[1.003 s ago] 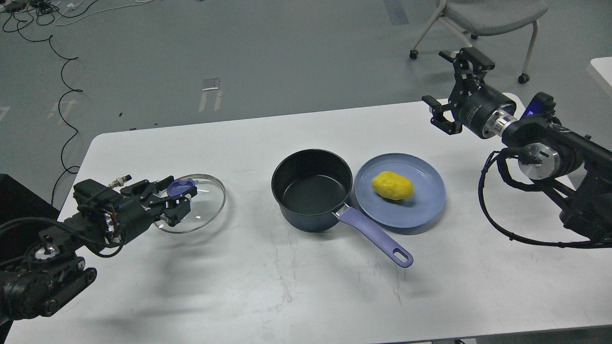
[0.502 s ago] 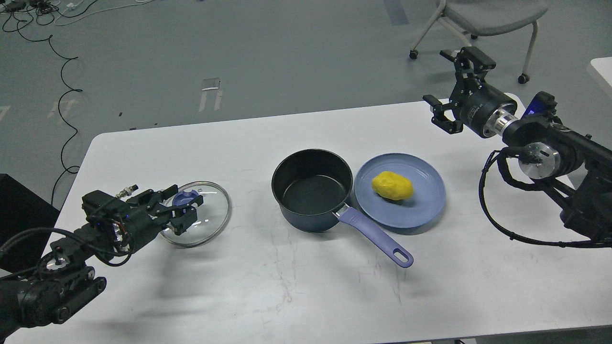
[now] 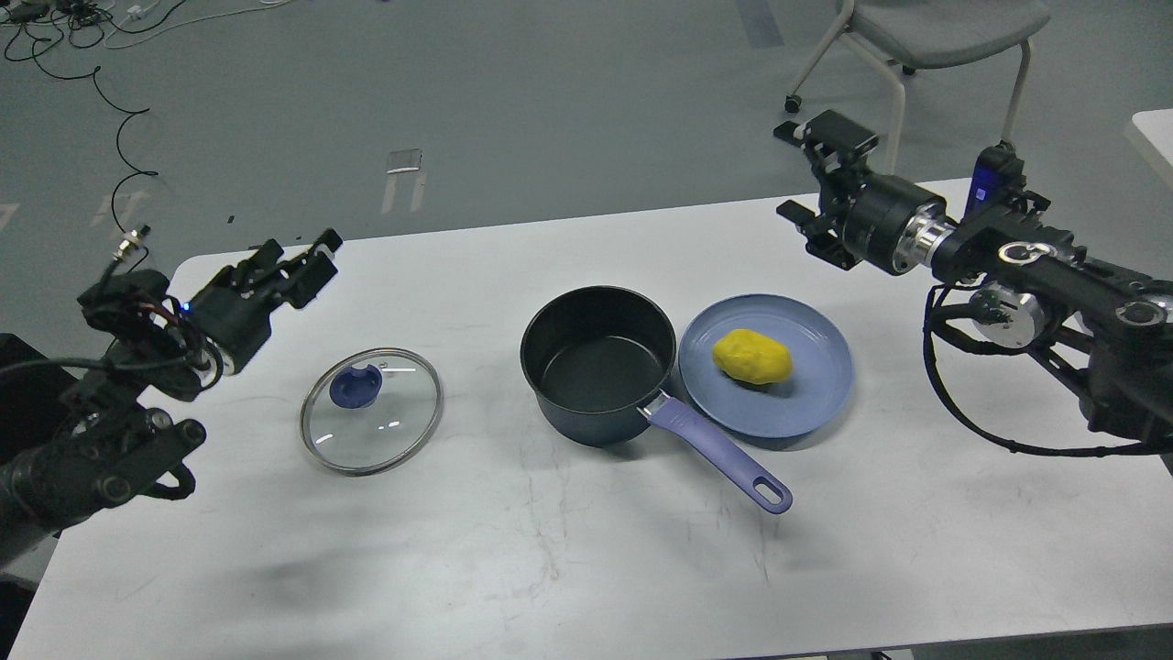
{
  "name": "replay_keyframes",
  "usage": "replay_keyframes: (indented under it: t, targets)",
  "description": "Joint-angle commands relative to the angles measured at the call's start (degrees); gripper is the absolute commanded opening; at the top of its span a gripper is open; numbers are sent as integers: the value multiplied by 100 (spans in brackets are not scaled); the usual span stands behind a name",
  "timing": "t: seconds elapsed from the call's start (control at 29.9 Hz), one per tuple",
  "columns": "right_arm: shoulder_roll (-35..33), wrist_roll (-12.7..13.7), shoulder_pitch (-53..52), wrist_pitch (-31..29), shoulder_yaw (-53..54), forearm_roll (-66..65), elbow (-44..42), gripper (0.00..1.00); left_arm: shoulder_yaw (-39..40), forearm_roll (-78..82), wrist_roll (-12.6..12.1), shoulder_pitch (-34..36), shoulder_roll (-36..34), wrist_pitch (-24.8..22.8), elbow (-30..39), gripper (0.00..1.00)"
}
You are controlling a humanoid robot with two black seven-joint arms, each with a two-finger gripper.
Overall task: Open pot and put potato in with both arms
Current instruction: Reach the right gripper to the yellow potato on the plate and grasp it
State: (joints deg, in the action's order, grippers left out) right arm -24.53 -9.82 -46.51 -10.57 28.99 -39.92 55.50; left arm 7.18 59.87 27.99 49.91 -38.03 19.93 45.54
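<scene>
No text, label, brand or number I can read anywhere in my view. My right wrist housing [image 3: 878, 223] may carry small print, too blurred to make out. The pot [image 3: 600, 364], the plate [image 3: 825, 403] and the table [image 3: 568, 568] show no markings.

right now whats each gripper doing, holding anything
Left gripper: holds nothing, raised clear of the glass lid; open.
Right gripper: open, empty, beyond the plate.
</scene>
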Motion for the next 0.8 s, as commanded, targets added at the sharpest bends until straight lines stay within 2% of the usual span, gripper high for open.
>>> replay_keyframes:
  t: [0.0, 0.07, 0.1, 0.17, 0.3, 0.47, 0.53, 0.6, 0.77]
  targets:
    - [-25, -55, -348, 11, -892, -1741, 136, 100, 29, -1210, 1, 588, 23, -575, -1, 98]
    - [-95, -212, -516, 55, -1315, -2456, 136, 99, 30, -1616, 1, 739, 58, -840, -1, 98]
    - [-139, -483, -673, 151, -1683, -2999, 128, 98, 38, -1975, 1, 852, 128, -1033, -1, 98]
    - [-157, -791, -885, 353, -2237, -3694, 67, 98, 38, -2459, 1, 976, 208, -1244, -1, 98]
    - [-166, -881, -1140, 714, -2977, -4366, -232, 98, 38, -2884, 1, 977, 217, -1342, -10, 98]
    - [-157, -942, -1150, 767, -3338, -4716, -285, 95, 30, -2884, 1, 968, 234, -1333, -28, 98]
    - [-148, -1056, -1150, 767, -3435, -4893, -373, 93, 30, -2875, 1, 968, 234, -1333, -45, 98]
    - [-122, -1311, -1141, 767, -3506, -4999, -417, 92, 30, -2875, 1, 968, 226, -1325, -54, 98]
    - [-122, -1312, -1097, 767, -3532, -5008, -522, 92, 12, -2858, 1, 924, 217, -1307, -63, 98]
